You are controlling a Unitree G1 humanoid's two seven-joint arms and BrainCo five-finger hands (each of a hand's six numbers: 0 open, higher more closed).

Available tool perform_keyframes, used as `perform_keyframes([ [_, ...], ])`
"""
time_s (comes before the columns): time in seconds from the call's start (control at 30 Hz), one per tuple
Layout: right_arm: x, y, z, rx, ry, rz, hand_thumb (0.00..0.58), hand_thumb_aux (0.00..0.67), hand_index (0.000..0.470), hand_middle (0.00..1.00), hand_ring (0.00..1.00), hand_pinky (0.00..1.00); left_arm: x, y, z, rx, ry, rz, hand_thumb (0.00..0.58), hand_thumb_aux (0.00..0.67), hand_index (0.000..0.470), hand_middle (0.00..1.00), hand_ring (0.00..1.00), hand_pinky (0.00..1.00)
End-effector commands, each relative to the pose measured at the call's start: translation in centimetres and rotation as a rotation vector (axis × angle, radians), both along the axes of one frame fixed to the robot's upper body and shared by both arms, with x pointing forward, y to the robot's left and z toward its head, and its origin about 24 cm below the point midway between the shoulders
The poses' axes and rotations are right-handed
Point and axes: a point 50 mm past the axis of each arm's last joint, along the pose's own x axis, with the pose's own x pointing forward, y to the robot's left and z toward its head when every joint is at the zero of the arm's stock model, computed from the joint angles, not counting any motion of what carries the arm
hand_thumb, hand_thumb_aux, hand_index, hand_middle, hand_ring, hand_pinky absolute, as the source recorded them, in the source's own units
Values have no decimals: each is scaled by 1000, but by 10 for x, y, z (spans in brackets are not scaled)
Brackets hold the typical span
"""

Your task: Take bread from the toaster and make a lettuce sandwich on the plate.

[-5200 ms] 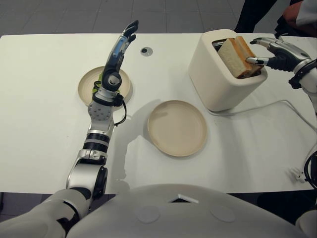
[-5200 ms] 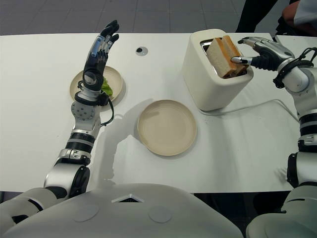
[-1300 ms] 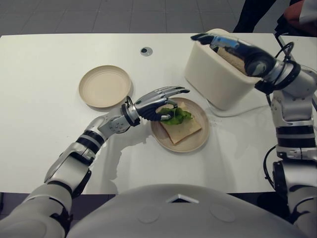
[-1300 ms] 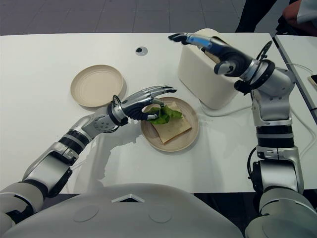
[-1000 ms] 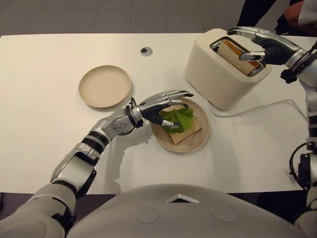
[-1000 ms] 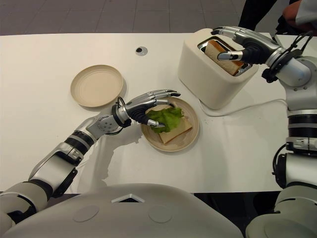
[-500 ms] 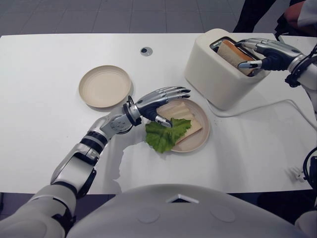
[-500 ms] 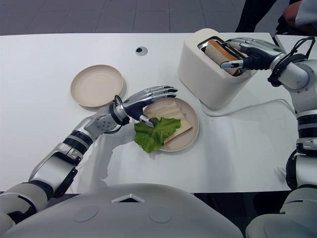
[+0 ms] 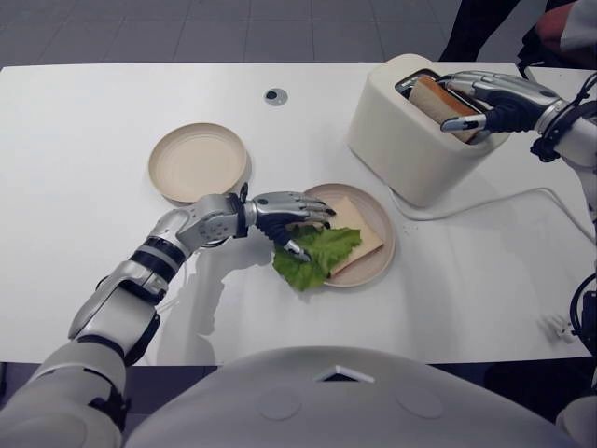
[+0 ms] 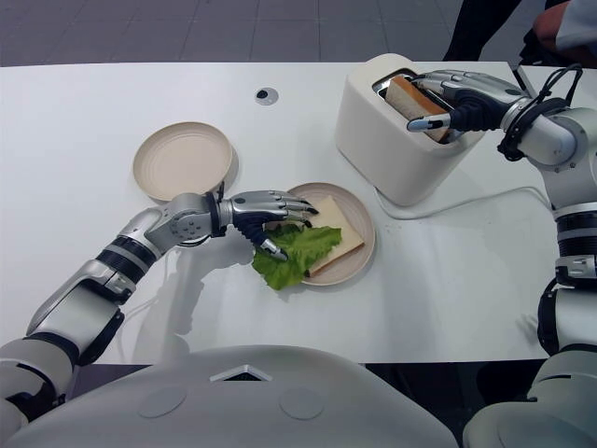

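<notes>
Both eyes sat on the robot's head, looking forward and down from close above the white counter (image 9: 75, 140). They shared nearly the whole scene (toaster (image 9: 401, 149) far right, plate (image 9: 373, 268) mid-counter), everything lying slightly further left for the right eye.

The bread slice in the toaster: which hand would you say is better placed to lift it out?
Right, probably. The right hand is at the top of the toaster, by the bread slice in its slot; the left hand is over the lettuce at the plate, farther away.
</notes>
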Motion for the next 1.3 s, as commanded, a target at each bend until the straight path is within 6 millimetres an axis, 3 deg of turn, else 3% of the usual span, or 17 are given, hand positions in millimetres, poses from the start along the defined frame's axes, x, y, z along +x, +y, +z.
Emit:
perform_keyframes([
  [0.03,1,2,7,-1,-12,15,0,0,0,0,0,0,-1,-2,0,42,-14,-30,580,670,470,0,0,0],
  [0.4,2,2,4,6,-13,10,0,0,0,0,0,0,6,-22,34,-231,-112,-32,580,670,470,0,0,0],
  [0.73,3,-2,1,-3,-8,-10,0,0,0,0,0,0,14,-37,31,-215,-113,-35,580,670,470,0,0,0],
  [0.77,3,-2,1,-6,-8,-13,0,0,0,0,0,0,15,-38,29,-204,-121,-29,542,499,350,0,0,0],
  [0.8,3,-2,1,-10,-7,-16,0,0,0,0,0,0,16,-38,28,-194,-129,-23,441,342,240,0,0,0],
  [0.83,3,-3,1,-13,-6,-18,0,0,0,0,0,0,16,-38,26,-190,-135,-19,0,0,0,0,0,0],
  [0.87,3,-3,0,-15,-5,-20,0,0,0,0,0,0,17,-39,26,-191,-139,-16,0,0,0,0,0,0],
  [0.93,4,-3,1,-17,-11,-23,132,81,57,0,0,0,17,-39,27,-201,-157,-8,0,0,0,0,0,0],
  [0.97,5,-2,3,-14,-24,-23,458,363,254,35,35,35,18,-38,29,-212,-170,-1,0,0,0,0,0,0],
  [1.0,6,-2,5,-11,-40,-23,538,489,343,161,161,161,19,-38,30,-223,-183,4,0,0,0,0,0,0],
  [1.03,7,-1,8,-7,-55,-23,580,670,470,325,325,325,20,-38,33,-240,-196,9,0,0,0,0,0,0],
  [1.1,8,-1,11,-9,-73,-27,580,670,470,420,420,420,21,-37,37,-264,-217,16,0,0,0,0,0,0],
  [1.17,10,-2,10,-24,-79,-34,580,670,470,424,424,424,22,-36,41,-282,-234,21,0,0,0,0,0,0],
  [1.23,10,2,11,-24,-97,-14,580,670,470,576,576,576,22,-34,46,-309,-252,26,0,0,0,0,0,0],
  [1.3,11,8,20,0,-156,19,580,670,470,839,839,839,22,-32,52,-336,-275,37,0,0,0,0,0,0],
])
